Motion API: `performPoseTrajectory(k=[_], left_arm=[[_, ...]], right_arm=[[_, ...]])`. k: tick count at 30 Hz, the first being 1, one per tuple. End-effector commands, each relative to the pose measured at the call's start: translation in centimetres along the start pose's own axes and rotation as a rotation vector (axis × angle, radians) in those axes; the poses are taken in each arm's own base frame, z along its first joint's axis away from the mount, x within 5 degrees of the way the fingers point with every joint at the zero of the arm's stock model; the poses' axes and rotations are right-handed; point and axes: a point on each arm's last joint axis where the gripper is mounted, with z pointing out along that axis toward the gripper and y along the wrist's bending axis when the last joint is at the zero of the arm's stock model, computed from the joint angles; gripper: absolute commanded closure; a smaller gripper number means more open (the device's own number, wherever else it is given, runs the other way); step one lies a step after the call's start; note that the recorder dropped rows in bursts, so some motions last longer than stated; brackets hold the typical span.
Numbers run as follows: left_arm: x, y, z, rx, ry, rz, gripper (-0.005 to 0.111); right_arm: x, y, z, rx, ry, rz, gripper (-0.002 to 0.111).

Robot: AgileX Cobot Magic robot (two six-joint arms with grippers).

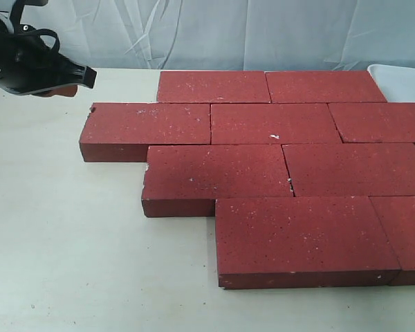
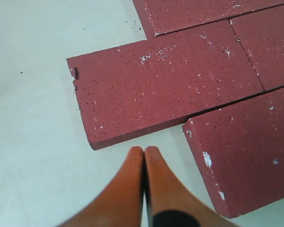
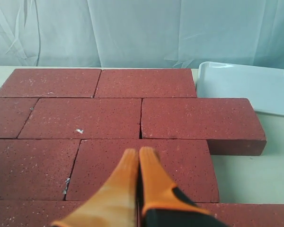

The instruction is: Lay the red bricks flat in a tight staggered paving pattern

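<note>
Left gripper (image 2: 144, 152) has its orange fingers pinched together on nothing. It hangs over bare table (image 1: 69, 263) just off the outer end of the second-row brick (image 2: 165, 87), and in the exterior view it sits at ten o'clock of the paving. Over the opposite side, the right gripper (image 3: 138, 155) is likewise clenched and empty, poised above the bricks (image 1: 277, 173); it does not show in the exterior view.

The bricks lie flat across the middle of the table in four offset rows, nine by my count. Their joints mostly touch, with a hairline gap showing in the third row. I judge the laying done or nearly so, with only checking left. The next move would call for a closed-finger nudge against a brick's end to shut that gap without shifting its neighbours.

At two o'clock of the paving, just beside the back row, lies a white tray (image 3: 246, 87); the part that shows holds nothing.
</note>
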Motion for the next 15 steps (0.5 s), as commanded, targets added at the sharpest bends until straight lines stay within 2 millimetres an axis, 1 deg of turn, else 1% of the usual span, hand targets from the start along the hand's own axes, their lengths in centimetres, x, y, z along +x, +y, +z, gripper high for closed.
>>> performPoseTrajectory(k=[1,15], left_arm=[[-0.02,-0.12,-0.09,0.000,-0.011,0.005,0.107],[0.02,-0.13,-0.09,0.001,-0.007,0.005,0.107]], right_arm=[[0.06,-0.04,-0.03,0.003,-0.003,-0.001,0.109],[0.06,-0.04,-0.03,0.003,-0.003,-0.001,0.109]])
